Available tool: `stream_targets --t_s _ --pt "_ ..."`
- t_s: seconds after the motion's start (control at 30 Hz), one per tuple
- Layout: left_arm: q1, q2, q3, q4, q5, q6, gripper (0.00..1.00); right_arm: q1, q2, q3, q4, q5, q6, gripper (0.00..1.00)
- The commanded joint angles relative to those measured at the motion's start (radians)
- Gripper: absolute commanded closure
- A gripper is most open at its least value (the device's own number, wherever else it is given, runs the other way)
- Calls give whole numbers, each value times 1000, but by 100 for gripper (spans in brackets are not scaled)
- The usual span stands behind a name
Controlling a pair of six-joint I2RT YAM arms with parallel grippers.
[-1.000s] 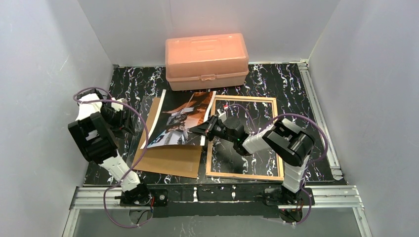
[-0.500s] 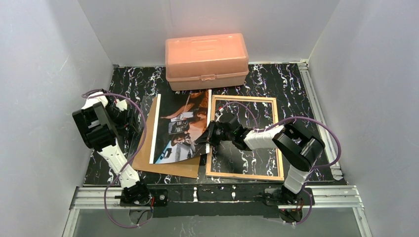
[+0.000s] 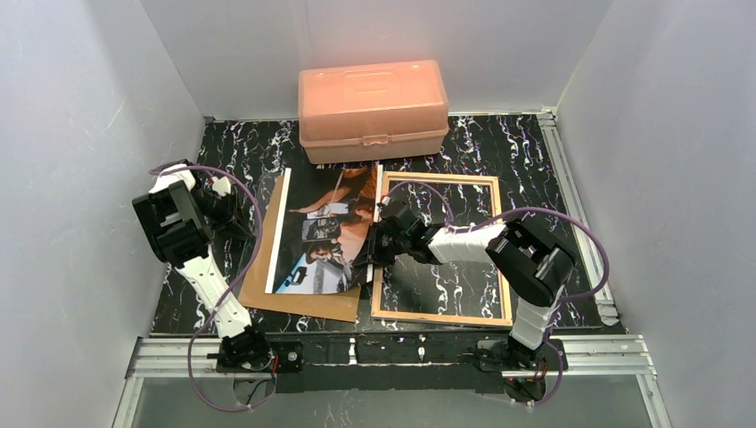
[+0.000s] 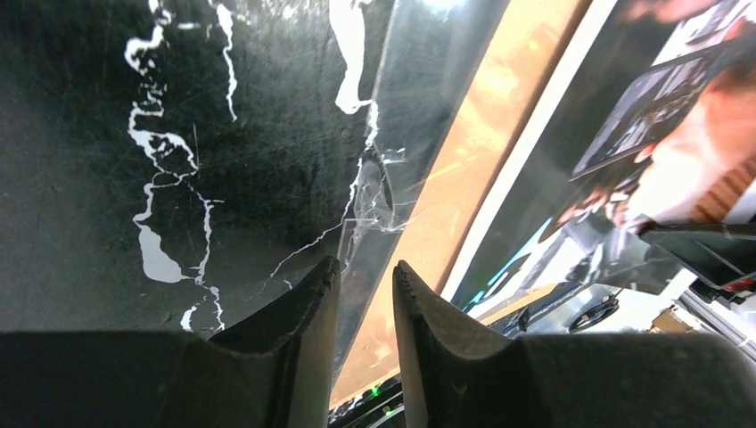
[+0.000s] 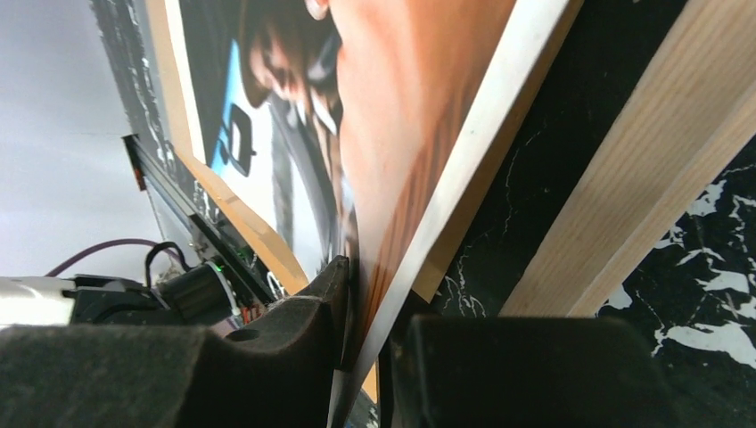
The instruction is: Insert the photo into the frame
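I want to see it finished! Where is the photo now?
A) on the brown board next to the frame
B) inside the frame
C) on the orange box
A: the photo lies over the brown board, left of the frame, and only the marble table shows through the frame.

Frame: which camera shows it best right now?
Top external: the frame shows all four sides, though the right arm crosses it. Right wrist shows only one tan rail beside the photo. Left wrist shows none of it.
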Motion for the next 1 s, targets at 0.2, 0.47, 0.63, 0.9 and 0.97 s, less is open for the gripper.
stream_targets --t_s 0.2,0.47,0.63,0.9,0.97 --pt "-3 -36 53 -57 141 -31 86 18 61 87 -146 23 -91 75" --pt "24 -49 47 -64 76 -25 75 36 55 195 -345 82 -192 46" --pt "64 -72 50 -64 45 -6 69 36 -28 307 -592 232 -273 22" --pt "88 -113 27 -77 11 52 52 135 -104 465 -774 529 -343 20" --pt "88 -117 14 -76 13 56 47 183 -32 547 -803 516 -349 20"
